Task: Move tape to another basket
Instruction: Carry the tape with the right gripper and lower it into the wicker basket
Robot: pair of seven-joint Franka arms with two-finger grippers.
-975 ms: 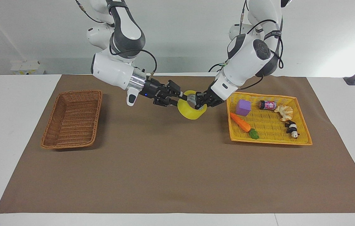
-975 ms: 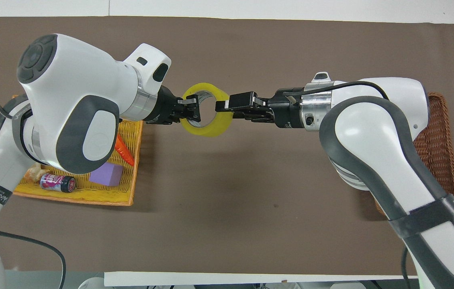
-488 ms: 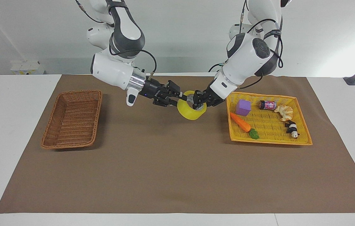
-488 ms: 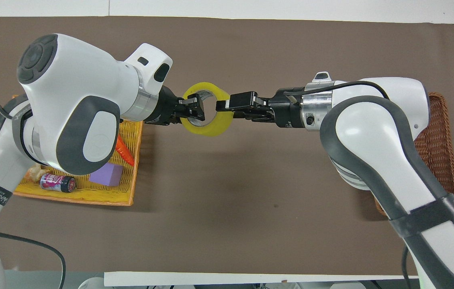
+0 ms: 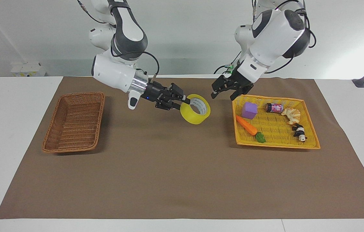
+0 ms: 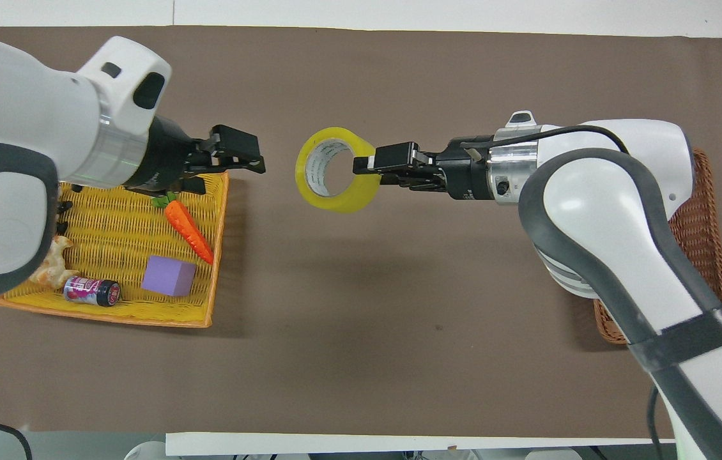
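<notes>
Facing view, read from nine o'clock to three o'clock. At nine o'clock on the mat (image 5: 169, 167) lies the basket (image 5: 72, 122), its long axis running from twelve to six; we see nothing in it. Near the mat's centre, toward twelve o'clock, the right tool (image 5: 186, 102) is clenched on the wall of the tape (image 5: 192, 116). The tape hangs in the air over bare mat, tilted, with its core opening turned toward two o'clock. At two o'clock the left tool (image 5: 223, 96) hovers with fingers spread and nothing between them, over the ten o'clock corner of the tray (image 5: 277, 130); we judge that this arm is drawing back from the tape.

The step in hand, as we read it, is the carry toward nine o'clock and the release into the basket. To do it well we would keep the grip firm, because the roll hangs off one side of the fingers and may swing. We would also hold it above the basket's raised rim until it is over the middle, then lower it before opening.

For room, the mat between tape and basket carries nothing, so the path is free. The basket's three o'clock wall is the one edge to clear. Past the basket the mat soon gives way to the white surface (image 5: 8, 129), so overshoot has little margin.
</notes>
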